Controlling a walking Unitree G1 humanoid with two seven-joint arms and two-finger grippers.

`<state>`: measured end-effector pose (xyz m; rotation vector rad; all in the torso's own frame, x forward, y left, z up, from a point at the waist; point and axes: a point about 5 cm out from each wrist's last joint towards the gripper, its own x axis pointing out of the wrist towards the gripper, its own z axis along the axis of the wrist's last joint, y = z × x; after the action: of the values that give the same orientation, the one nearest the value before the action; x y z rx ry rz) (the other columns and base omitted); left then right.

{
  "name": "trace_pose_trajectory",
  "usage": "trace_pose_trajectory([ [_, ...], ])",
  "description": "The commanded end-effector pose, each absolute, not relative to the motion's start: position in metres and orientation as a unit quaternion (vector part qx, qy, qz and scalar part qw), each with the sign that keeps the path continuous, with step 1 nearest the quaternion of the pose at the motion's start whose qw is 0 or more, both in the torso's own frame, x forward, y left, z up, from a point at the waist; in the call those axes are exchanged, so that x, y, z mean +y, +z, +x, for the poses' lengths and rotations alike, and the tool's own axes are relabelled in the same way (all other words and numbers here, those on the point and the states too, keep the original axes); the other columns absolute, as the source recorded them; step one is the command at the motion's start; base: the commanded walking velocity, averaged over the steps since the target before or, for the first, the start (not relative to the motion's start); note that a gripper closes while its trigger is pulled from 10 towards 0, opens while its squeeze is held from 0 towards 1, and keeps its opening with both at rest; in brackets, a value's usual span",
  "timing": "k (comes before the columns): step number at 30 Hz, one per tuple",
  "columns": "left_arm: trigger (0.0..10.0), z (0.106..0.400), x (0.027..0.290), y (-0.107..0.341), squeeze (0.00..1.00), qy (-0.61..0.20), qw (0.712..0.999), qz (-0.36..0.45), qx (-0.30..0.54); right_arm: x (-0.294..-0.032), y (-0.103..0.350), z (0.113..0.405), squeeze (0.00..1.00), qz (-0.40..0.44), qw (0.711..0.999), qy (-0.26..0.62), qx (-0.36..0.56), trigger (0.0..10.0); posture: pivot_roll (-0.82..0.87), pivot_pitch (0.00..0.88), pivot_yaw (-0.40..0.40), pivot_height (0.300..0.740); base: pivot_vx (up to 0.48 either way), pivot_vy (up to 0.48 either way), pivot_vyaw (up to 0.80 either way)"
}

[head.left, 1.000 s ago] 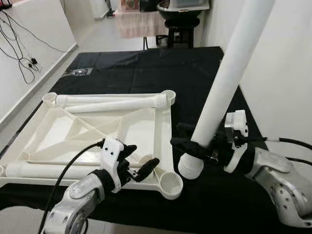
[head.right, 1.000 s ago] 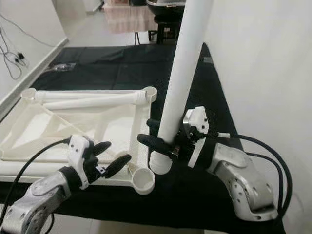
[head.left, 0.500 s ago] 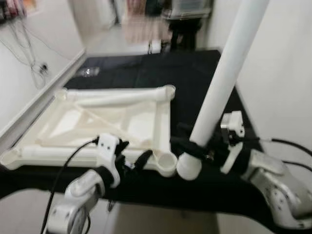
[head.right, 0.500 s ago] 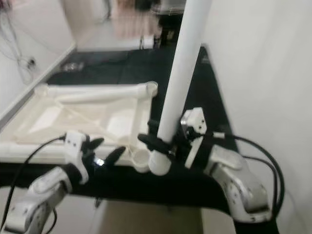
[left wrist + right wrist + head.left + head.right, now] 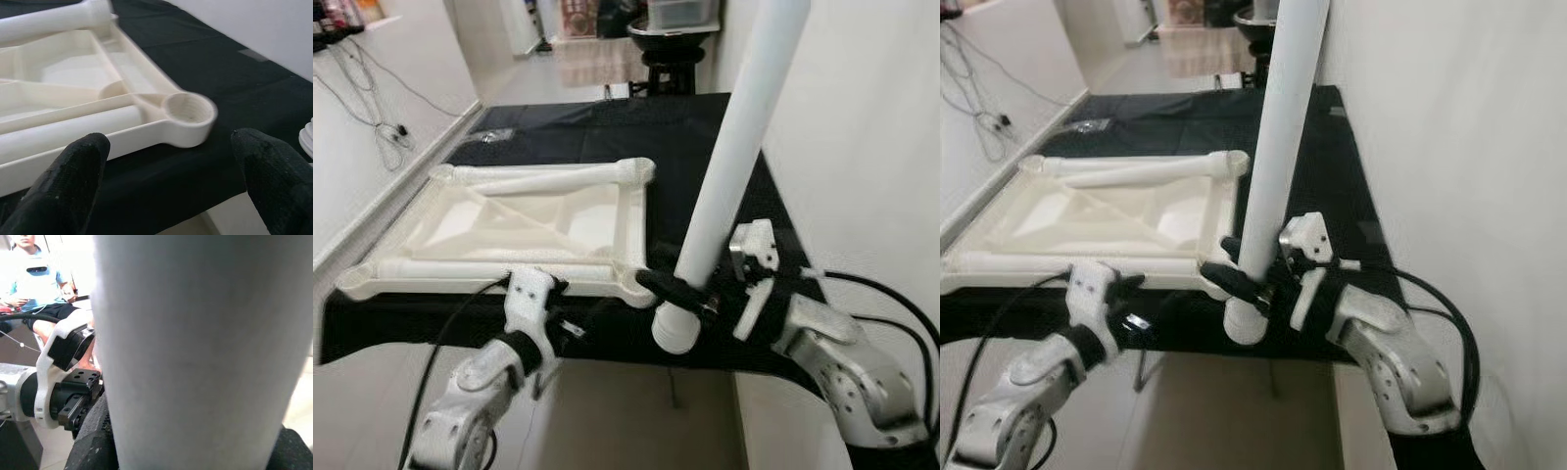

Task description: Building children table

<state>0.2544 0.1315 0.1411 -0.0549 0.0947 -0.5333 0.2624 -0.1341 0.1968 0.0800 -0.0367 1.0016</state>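
A white plastic tabletop [image 5: 509,220] lies upside down on a black-covered platform [image 5: 607,127]. Two loose white legs rest along its far edge and another [image 5: 489,266] along its near edge. A threaded corner socket [image 5: 188,110] sits at the near right corner. My right gripper [image 5: 680,292] is shut on a fourth white leg [image 5: 729,166], held nearly upright, with its lower end just right of that socket and off the platform's front edge. My left gripper [image 5: 171,181] is open with nothing in it, low in front of the platform and facing the socket.
A white wall [image 5: 862,147] runs close along the right side. A dark stool [image 5: 671,59] stands beyond the platform's far end. Cables [image 5: 372,108] hang on the left wall. Pale floor lies below the platform's front edge. A seated person [image 5: 34,289] appears in the right wrist view.
The camera has drawn back, so the whole scene shifted. My left gripper, earlier over the tabletop's near corner, is now in front of the platform edge. The right gripper still grips the leg.
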Motion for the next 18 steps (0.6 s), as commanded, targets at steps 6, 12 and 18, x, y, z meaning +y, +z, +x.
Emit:
trace_pose_trajectory([
  [6,10.0,0.259,0.146,0.137,0.00,-0.191,0.981,0.018,0.035,-0.129,0.195,0.282,0.00,-0.021,0.922,0.384,-0.035,10.0,-0.01,0.074,0.026,0.740,0.000,0.075,0.00],
  [12,10.0,0.262,0.150,0.134,0.00,-0.157,0.986,0.040,0.029,-0.135,0.194,0.297,0.00,-0.055,0.954,0.291,-0.049,10.0,-0.01,0.079,0.028,0.740,0.000,0.000,0.00],
  [18,10.0,0.255,0.142,0.132,0.00,-0.187,0.980,0.059,0.026,-0.147,0.200,0.306,0.00,-0.074,0.963,0.239,-0.100,10.0,0.00,0.112,0.029,0.740,0.000,0.000,0.00],
])
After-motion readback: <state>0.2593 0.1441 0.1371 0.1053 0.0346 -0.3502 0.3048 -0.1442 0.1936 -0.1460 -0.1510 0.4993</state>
